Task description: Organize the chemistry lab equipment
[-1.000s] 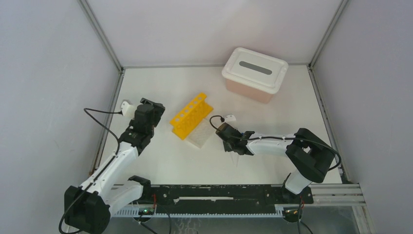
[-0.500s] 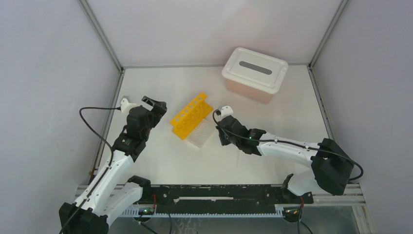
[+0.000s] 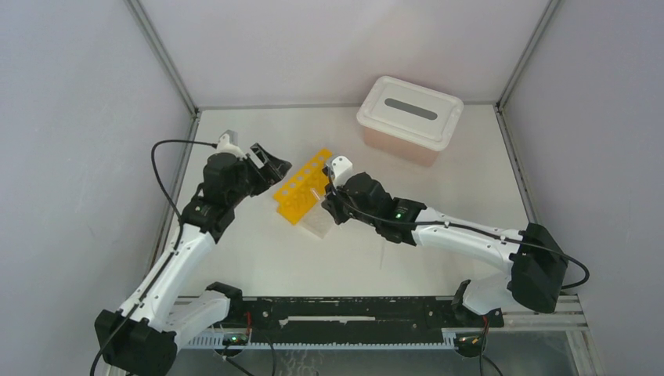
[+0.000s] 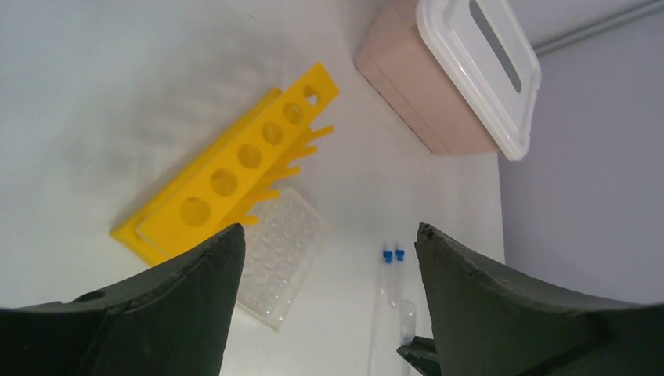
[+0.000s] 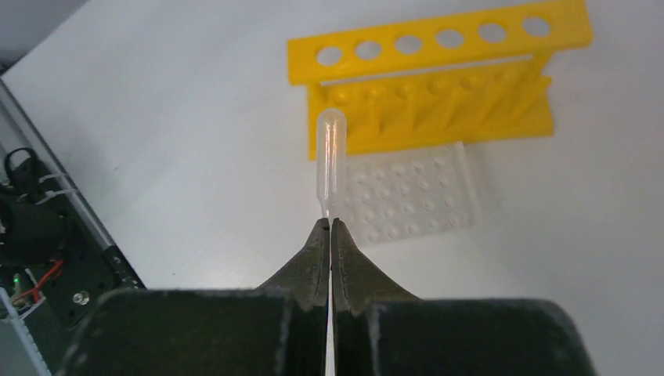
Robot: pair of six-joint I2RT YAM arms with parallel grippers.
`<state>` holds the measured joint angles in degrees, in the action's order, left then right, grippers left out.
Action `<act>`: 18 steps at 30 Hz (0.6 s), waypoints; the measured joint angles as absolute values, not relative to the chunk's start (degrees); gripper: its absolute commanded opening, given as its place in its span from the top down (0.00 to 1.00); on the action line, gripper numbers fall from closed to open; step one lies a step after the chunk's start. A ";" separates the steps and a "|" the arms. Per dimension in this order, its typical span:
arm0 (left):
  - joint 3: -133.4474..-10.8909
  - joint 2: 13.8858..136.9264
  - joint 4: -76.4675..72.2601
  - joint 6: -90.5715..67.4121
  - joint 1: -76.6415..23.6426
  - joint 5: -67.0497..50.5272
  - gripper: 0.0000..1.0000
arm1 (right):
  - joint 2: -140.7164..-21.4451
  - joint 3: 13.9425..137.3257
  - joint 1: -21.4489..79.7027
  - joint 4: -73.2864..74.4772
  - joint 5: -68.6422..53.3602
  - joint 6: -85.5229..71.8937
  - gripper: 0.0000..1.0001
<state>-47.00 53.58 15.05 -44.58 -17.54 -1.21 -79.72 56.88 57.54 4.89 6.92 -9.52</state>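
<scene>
dropper [image 5: 329, 149]: bulb forward, thin stem pinched by the right gripper [image 5: 330, 229], held close to the small clear grid rack [image 5: 407, 196] and yellow rack [image 5: 438, 74], likely lining up for a hole | left gripper [image 4: 329, 235]: jaws spread, empty, hovering to the left of both racks, perhaps to steady them | blue-capped tubes [image 4: 393, 254]: lying on the table [image 4: 117, 94] past the grid rack, unsorted

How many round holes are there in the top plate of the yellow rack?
6. They run in one row along the top plate of the yellow rack, from one end to the other, and all are empty. None looks hidden.
</scene>
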 measured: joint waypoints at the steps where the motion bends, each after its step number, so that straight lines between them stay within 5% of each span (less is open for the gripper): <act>1: -47.97 54.54 15.64 -44.23 -17.54 -2.81 0.21 | -79.72 57.43 57.84 4.47 6.46 -9.10 1.00; 18: -50.63 58.96 19.11 -41.30 -17.87 -19.99 0.35 | -84.01 64.53 58.70 2.83 1.83 -5.85 1.00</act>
<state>-50.63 58.96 19.11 -41.30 -17.87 -19.99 -84.01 64.53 58.70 2.83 1.83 -5.85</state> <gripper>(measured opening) 0.710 0.007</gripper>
